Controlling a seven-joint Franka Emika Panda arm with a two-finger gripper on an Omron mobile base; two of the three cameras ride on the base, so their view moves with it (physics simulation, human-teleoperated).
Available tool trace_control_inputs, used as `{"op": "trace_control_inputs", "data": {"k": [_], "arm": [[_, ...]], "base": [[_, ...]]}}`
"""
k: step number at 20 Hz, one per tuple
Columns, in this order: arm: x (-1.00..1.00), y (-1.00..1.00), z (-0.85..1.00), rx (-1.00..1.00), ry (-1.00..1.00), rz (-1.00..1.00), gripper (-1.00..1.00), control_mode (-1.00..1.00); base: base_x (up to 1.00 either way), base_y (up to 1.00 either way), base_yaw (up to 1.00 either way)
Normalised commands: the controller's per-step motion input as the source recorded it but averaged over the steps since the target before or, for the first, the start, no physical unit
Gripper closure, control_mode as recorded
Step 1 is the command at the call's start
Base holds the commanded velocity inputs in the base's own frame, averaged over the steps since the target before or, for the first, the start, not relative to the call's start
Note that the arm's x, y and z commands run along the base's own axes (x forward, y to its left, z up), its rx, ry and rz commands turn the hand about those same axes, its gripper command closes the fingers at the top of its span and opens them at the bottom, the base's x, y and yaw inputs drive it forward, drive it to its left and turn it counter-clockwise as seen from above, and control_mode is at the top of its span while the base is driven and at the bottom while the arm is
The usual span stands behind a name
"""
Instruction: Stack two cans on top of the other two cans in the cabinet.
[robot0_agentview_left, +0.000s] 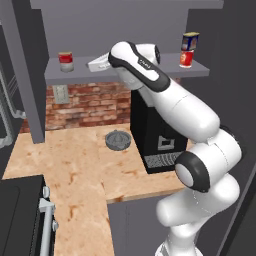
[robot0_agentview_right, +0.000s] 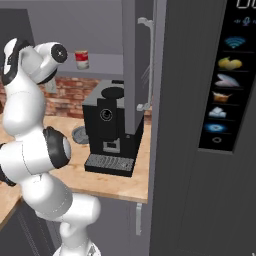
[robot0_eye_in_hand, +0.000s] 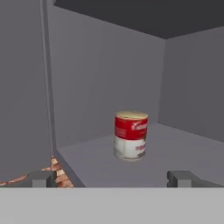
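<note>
A red-and-white can (robot0_agentview_left: 66, 61) stands alone on the left of the grey cabinet shelf (robot0_agentview_left: 150, 72). At the shelf's right end, a dark-blue can with a yellow label (robot0_agentview_left: 190, 41) sits on top of another red can (robot0_agentview_left: 186, 58). My gripper (robot0_agentview_left: 92, 64) hovers at shelf height between the lone can and the stack, partly hidden by my arm. In the hand view, the gripper (robot0_eye_in_hand: 113, 179) is open and empty. A red-and-white can (robot0_eye_in_hand: 131, 135) stands upright ahead of it, apart from the fingertips (robot0_eye_in_hand: 186, 178). One red can (robot0_agentview_right: 81, 59) appears on the shelf in the right base view.
A black coffee machine (robot0_agentview_left: 155, 135) stands on the wooden counter (robot0_agentview_left: 75, 165) under the shelf, with a grey juicer (robot0_agentview_left: 118, 140) beside it. Brick wall (robot0_agentview_left: 90, 105) backs the counter. The cabinet's open door (robot0_agentview_right: 142, 65) hangs to the right. Grey cabinet walls (robot0_eye_in_hand: 105, 78) enclose the can.
</note>
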Motion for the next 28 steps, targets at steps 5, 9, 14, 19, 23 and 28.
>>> {"op": "trace_control_inputs", "data": {"k": [5, 9, 14, 19, 23, 28], "arm": [[0.19, -0.01, 0.00, 0.01, 0.01, -0.02, -1.00, -1.00], [0.34, 0.00, 0.00, 0.00, 0.06, 0.00, -1.00, -1.00], [0.37, 0.00, 0.00, 0.00, 0.07, 0.00, -1.00, -1.00], [0.17, 0.00, 0.00, 0.00, 0.01, 0.00, -1.00, -1.00], [0.05, 0.11, 0.00, 0.00, 0.00, 0.00, -1.00, -1.00], [0.08, 0.13, 0.00, 0.00, 0.00, 0.00, -1.00, -1.00]], "base": [[0.00, 0.00, 0.00], [0.00, 0.00, 0.00], [0.00, 0.00, 0.00], [0.00, 0.00, 0.00], [0.00, 0.00, 0.00], [0.00, 0.00, 0.00]]}}
